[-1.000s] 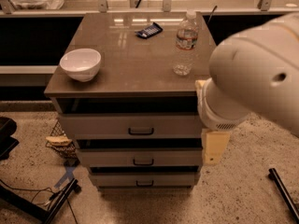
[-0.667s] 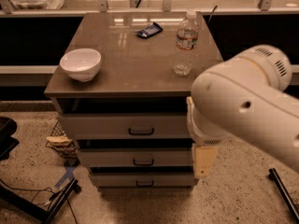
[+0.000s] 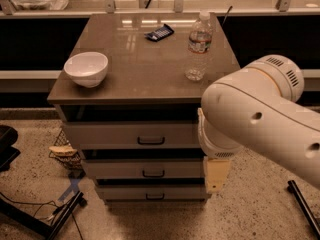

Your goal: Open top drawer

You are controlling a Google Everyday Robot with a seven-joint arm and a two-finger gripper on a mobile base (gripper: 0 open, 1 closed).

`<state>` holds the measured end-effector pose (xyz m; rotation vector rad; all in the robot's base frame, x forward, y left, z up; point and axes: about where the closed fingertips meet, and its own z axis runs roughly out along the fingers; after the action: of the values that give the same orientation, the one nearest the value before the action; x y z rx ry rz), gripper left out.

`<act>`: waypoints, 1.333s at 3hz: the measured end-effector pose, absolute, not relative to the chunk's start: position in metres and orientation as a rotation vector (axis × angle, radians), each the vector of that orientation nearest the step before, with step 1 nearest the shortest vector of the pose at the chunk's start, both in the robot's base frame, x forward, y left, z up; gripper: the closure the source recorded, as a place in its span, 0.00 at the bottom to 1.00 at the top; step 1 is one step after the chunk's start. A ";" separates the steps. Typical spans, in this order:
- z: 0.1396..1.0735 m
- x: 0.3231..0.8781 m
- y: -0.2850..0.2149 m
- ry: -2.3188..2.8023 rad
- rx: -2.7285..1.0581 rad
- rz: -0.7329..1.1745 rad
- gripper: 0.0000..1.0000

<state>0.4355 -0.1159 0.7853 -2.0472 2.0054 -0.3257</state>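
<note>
Top drawer (image 3: 131, 134) sits left of the gripper (image 3: 216, 174) and a bit higher; its dark bar handle (image 3: 151, 140) is well apart from it. I can only see a pale beige block hanging under the white arm (image 3: 255, 121), against the right end of the drawer stack. Gripper state: cannot tell, open or closed. No contact with the handle.

Hidden: right end of the top drawer's front is behind the arm's wrist joint. There's a dark gap between the front and the cabinet top (image 3: 140, 71); can't judge from this angle how far out the drawer is. Arm is cut off at the right edge.

Drawer front is flat, pale grey and matte. Below it, also left of the gripper, are two narrower drawers (image 3: 142, 168) with like handles, each stepped in.

Cabinet top is brown and glossy, with glare. Up and left of the gripper on it:
- round white bowl (image 3: 86, 68), far left
- clear plastic water bottle (image 3: 199, 46), upright, nearest the arm
- small dark flat packet (image 3: 159, 32), further back

Floor (image 3: 250, 219) is speckled terrazzo.
</note>
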 end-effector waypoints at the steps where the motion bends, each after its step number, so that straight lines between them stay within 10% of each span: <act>1: 0.757 0.439 -0.096 1.980 -2.087 -0.256 0.00; 4: 0.680 0.479 -0.044 1.875 -2.165 -0.118 0.00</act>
<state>0.4786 -0.0442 0.6804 -2.1653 1.8754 -0.1184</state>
